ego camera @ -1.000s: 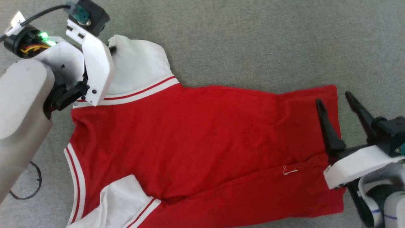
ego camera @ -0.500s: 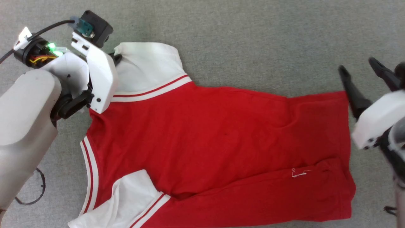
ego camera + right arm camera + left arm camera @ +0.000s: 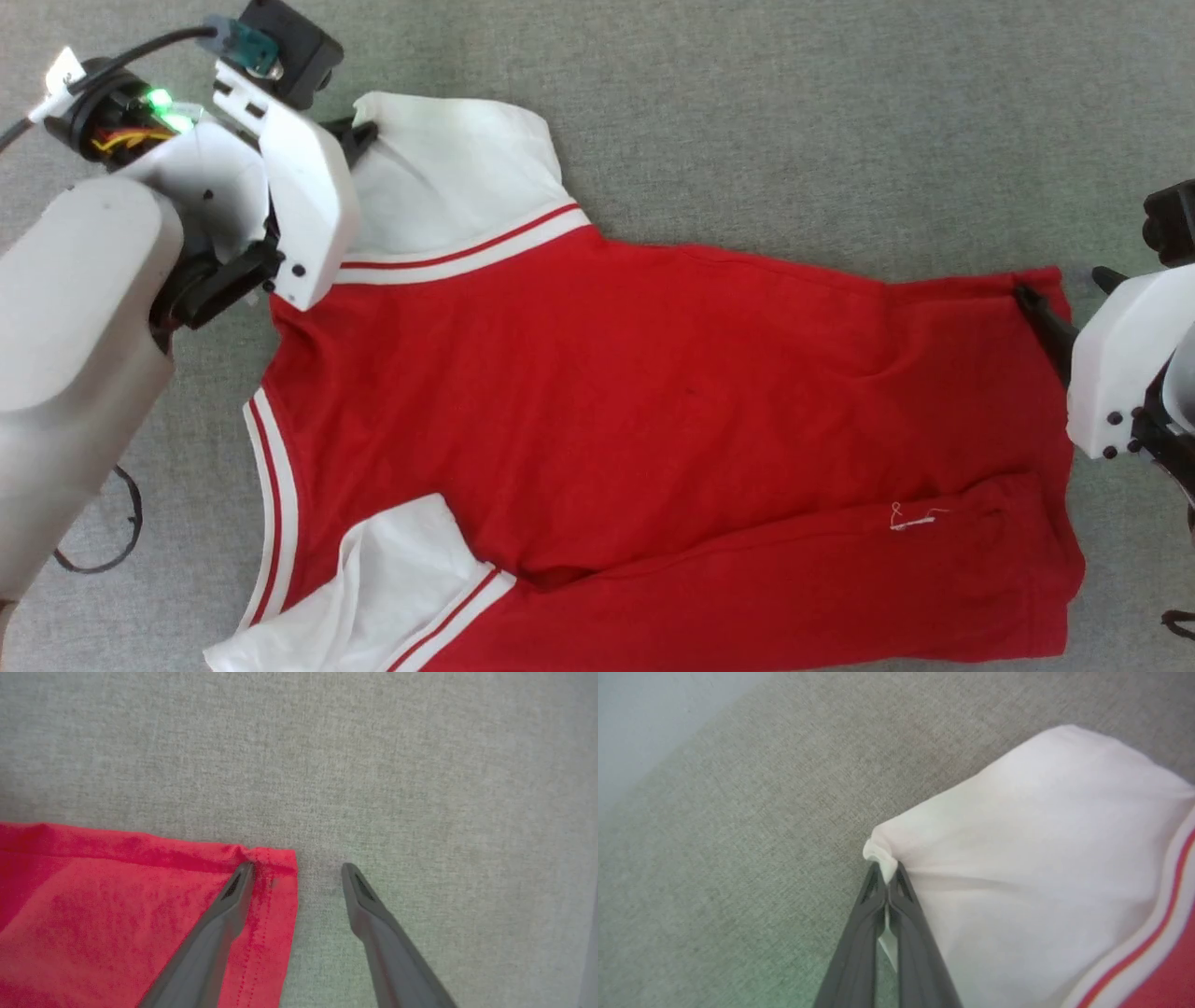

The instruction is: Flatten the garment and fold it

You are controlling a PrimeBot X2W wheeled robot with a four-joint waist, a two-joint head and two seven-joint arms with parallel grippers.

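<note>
— Okay, quick: where's the garment (image 3: 653,401)?
— Spread on the grey carpet (image 3: 794,112), plain red face up. Neck end toward the robot's left, hem toward its right. One white sleeve (image 3: 448,177) on the far side, the other sleeve (image 3: 401,569) on the near side, lying partly over the red body. Long crease running along the near edge, and a bit of white thread (image 3: 915,518) close to the hem.
— Left gripper (image 3: 885,872)?
— Clenched on the outer corner of the far white sleeve. In the wrist view, a nub of white cloth is pinched between the two dark fingers, right at the tips. Sleeve pulled a little taut from there.
— Right gripper (image 3: 299,868)?
— Jaws spread wide, gripping nothing. It straddles the far hem corner (image 3: 275,858): one fingertip sits on the red fabric, which puckers under it; the other is over bare carpet just beside the edge.
— Anything else on the floor?
— A black cable (image 3: 103,551) looping by the left forearm, apart from the shirt.
</note>
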